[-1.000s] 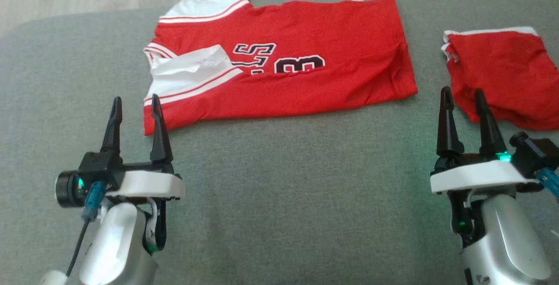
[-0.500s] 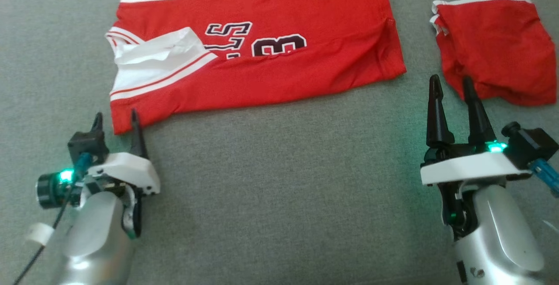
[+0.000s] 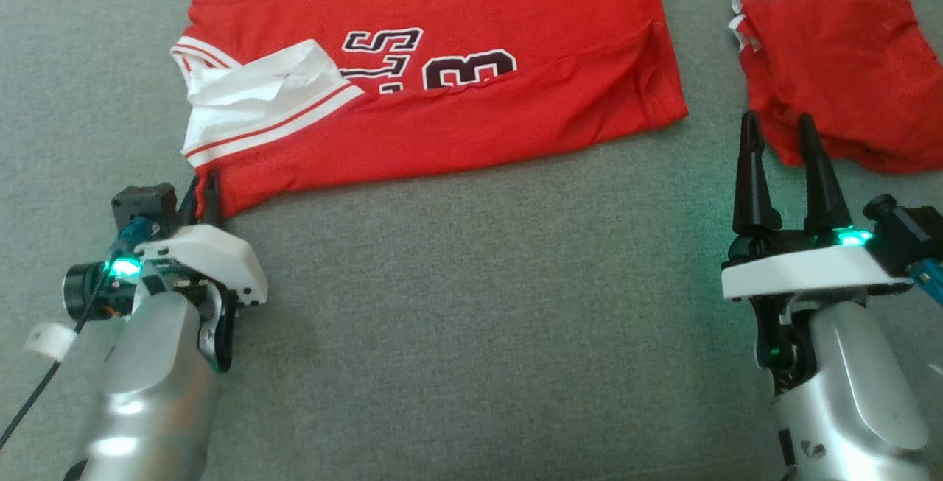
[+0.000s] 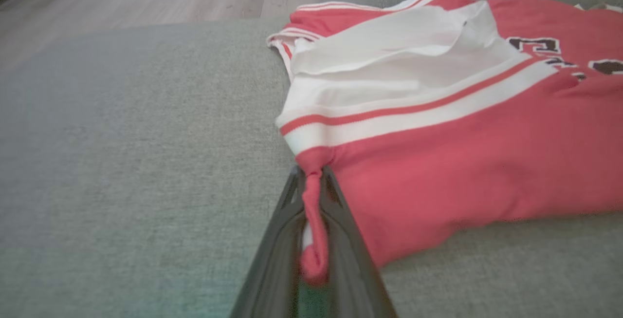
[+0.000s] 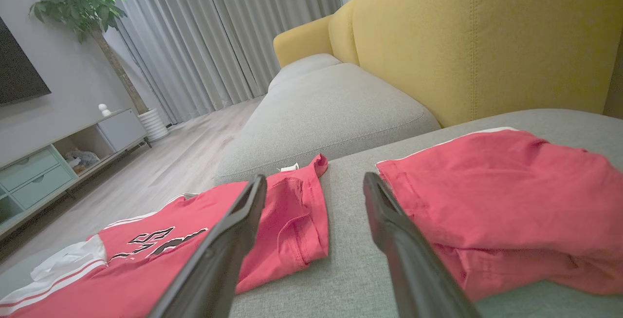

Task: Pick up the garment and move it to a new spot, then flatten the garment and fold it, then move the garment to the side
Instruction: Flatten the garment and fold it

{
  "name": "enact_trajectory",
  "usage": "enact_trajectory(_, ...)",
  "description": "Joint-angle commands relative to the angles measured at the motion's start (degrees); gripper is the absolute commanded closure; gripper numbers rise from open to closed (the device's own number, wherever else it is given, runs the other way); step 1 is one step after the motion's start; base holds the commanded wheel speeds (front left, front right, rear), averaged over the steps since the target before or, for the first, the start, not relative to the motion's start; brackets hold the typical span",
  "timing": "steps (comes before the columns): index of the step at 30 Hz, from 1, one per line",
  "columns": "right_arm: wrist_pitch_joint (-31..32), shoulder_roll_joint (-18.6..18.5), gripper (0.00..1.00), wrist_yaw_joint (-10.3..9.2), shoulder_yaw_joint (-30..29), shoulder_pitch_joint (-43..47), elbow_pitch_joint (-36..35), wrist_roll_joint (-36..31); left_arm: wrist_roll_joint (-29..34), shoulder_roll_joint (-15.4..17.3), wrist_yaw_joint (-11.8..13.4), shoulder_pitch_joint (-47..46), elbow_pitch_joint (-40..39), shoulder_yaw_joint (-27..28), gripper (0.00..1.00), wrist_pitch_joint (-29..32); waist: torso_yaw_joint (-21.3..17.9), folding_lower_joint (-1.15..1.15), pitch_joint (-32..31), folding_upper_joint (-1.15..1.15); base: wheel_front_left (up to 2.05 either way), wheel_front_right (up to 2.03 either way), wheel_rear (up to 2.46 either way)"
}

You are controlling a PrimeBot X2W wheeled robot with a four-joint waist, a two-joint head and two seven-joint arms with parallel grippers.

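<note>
1. The red jersey [image 3: 471,105] lies spread on the grey sofa cushion [image 3: 479,319], its white sleeves toward the robot's left.
2. The left gripper [image 4: 311,177] pinches the jersey's near left corner between closed fingers.
3. The right gripper [image 3: 777,127] stands wide, holding nothing, just beside the red shorts [image 3: 840,61].

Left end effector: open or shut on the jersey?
Shut on the jersey: the left wrist view shows the left end effector with its fingers pinching a bunched red corner of it.
</note>
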Motion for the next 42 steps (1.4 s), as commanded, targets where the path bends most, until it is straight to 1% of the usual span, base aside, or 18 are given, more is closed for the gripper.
enact_trajectory(1,-0.4,0.2,0.0,-0.04,0.8,-1.9,-1.5,-0.7,0.1,2.2,0.4,-0.4,-0.4,1.5,1.0,-1.1,0.3,-0.01,-0.4,0.0,0.0,0.0,0.0)
enact_trajectory(6,0.5,0.2,0.0,-0.04,-0.5,-3.5,2.6,-2.9,0.2,1.8,0.1,-2.1,-4.0,1.5,1.0,-8.1,1.5,-0.01,-1.4,0.0,0.0,0.0,0.0)
enact_trajectory(10,5.0,0.2,0.0,-0.04,-1.1,-6.5,6.7,-3.9,0.8,1.4,-0.7,-3.5,-9.0,1.2,1.0,-11.1,2.7,-0.01,-1.5,0.0,0.0,0.0,0.0)
enact_trajectory(14,9.8,0.2,0.0,-0.04,-1.7,-11.3,11.7,-5.5,2.4,1.3,-1.1,-3.5,-14.8,0.3,1.0,-11.8,3.7,-0.01,-0.9,0.0,0.0,0.0,0.0)
enact_trajectory(18,14.8,0.2,0.0,-0.04,-1.8,-16.4,18.4,-6.2,3.8,0.9,-1.9,-2.8,-19.4,-1.0,1.0,-11.9,4.8,-0.01,-0.1,0.0,0.0,0.0,0.0)
enact_trajectory(20,16.9,0.2,0.0,-0.04,-1.8,-18.8,22.1,-7.7,4.3,0.5,-2.0,-2.4,-21.2,-1.4,1.0,-11.9,5.4,-0.01,0.4,0.0,0.0,0.0,0.0)
enact_trajectory(23,18.8,0.2,0.0,-0.04,-3.1,-21.9,27.0,-12.5,4.8,-0.1,-2.4,-2.1,-22.9,-2.1,1.0,-12.0,6.2,-0.01,1.2,0.0,0.0,0.0,0.0)
enact_trajectory(24,20.0,0.2,0.0,-0.04,-5.2,-23.4,29.8,-16.7,5.1,-0.3,-2.4,-2.0,-23.6,-2.4,1.0,-12.0,6.6,-0.01,1.6,0.0,0.0,0.0,0.0)
enact_trajectory(25,20.6,0.2,0.0,-0.04,-6.3,-24.0,31.1,-18.1,5.2,-0.5,-2.5,-1.9,-23.8,-2.5,1.0,-12.0,6.8,-0.01,1.7,0.0,0.0,0.0,0.0)
enact_trajectory(28,21.8,0.2,0.0,-0.04,-8.7,-25.4,34.3,-21.2,5.4,-0.6,-2.6,-1.7,-24.0,-2.7,1.0,-12.0,7.4,-0.01,1.7,0.0,0.0,0.0,0.0)
enact_trajectory(31,22.0,0.2,0.0,-0.04,-8.0,-26.2,37.4,-20.5,5.4,-0.7,-2.7,-1.4,-23.7,-2.6,1.0,-12.0,7.7,-0.01,1.4,0.0,0.0,0.0,0.0)
enact_trajectory(32,21.7,0.2,0.78,-0.04,-7.3,-26.4,38.2,-19.9,5.4,-0.6,-2.6,-1.2,-23.4,-2.5,1.0,-12.0,7.7,-0.01,1.2,0.0,0.0,0.0,0.0)
enact_trajectory(33,20.9,0.2,1.0,-0.04,-6.5,-26.5,38.8,-19.1,5.5,-0.4,-2.5,-1.0,-22.9,-2.4,1.0,-12.0,7.5,-0.01,0.9,0.0,0.0,0.0,0.0)
enact_trajectory(37,17.2,0.2,1.0,-0.04,-4.1,-26.1,40.5,-15.2,5.3,0.4,-2.1,0.5,-20.4,-2.1,1.0,-11.9,6.6,-0.01,-1.1,0.0,0.0,0.0,0.0)
enact_trajectory(38,17.2,0.2,1.0,-0.04,-4.1,-26.1,40.5,-15.2,5.3,0.4,-2.1,0.5,-20.4,-2.1,1.0,-11.9,6.6,-0.01,-1.1,0.0,0.0,0.0,0.0)
enact_trajectory(42,13.4,0.2,1.0,-0.04,-3.2,-24.7,41.6,-12.1,5.0,1.4,-1.8,2.5,-17.4,-2.1,1.0,-10.6,5.6,-0.01,-3.9,0.0,0.0,0.0,0.0)
